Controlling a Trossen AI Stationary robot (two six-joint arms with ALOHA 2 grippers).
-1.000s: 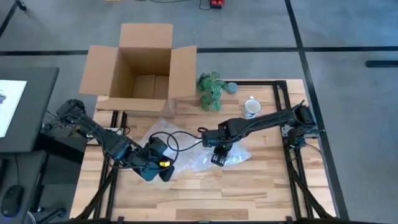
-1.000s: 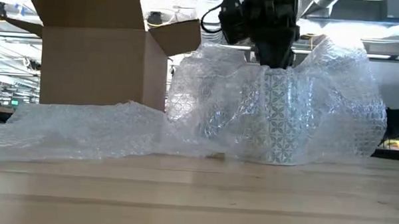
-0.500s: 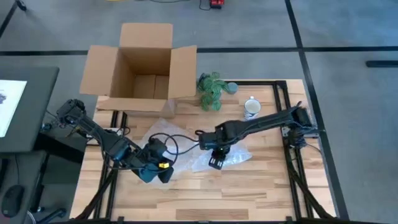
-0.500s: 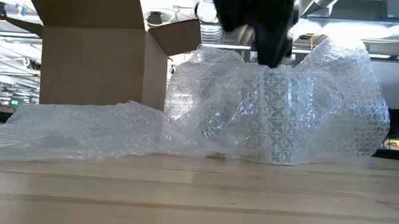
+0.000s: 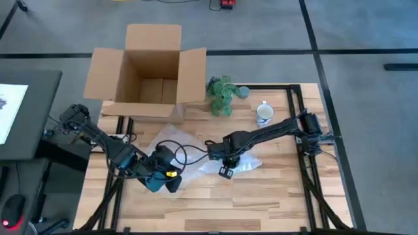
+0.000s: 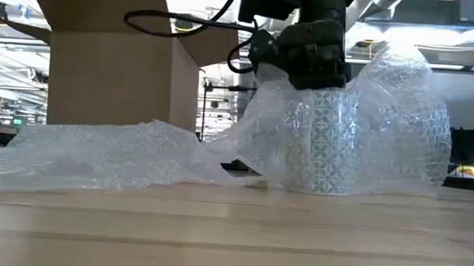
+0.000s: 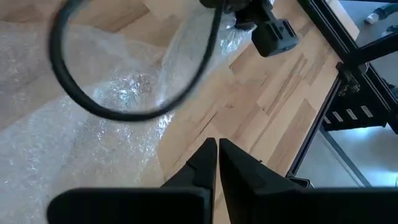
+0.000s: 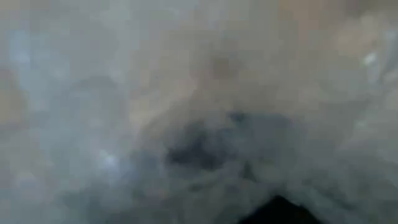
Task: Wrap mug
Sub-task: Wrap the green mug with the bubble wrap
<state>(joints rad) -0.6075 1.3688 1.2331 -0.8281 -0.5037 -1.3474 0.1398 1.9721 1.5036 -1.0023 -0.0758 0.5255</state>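
Left gripper [image 5: 171, 182] hovers above the surface [image 5: 274, 202], fingers pressed together on nothing visible, its tips at the near edge of the bubble wrap [image 6: 102, 156]; it looks parked and unchanged from a second ago. Beyond it, toward the far side, stands the cardboard box [image 5: 147, 68], flaps open, nothing in it that the overhead view shows beyond its own bottom flaps. Right of the left gripper, the sheet of wrap runs across to the right gripper [image 5: 225, 166], which has shifted over the last second: it has moved slightly toward the left gripper and dropped lower over the bundle, and in the level view the left flank of the wrap, puffed out before, is now pulled in tight against the patterned mug [image 6: 325, 144]. That mug stands upright directly under the right gripper, sheathed in wrap, with a loose billow left on its far-right side. Whether the right gripper's fingers are parted or pinched I cannot tell; its own camera shows only plastic. Judgement: the fold on one side is being gathered, the wrap roughly half closed. Farther right, well apart from the right gripper, a second white mug [image 5: 264, 113] sits unwrapped, and a green plant [image 5: 222, 93] stands beside the box.
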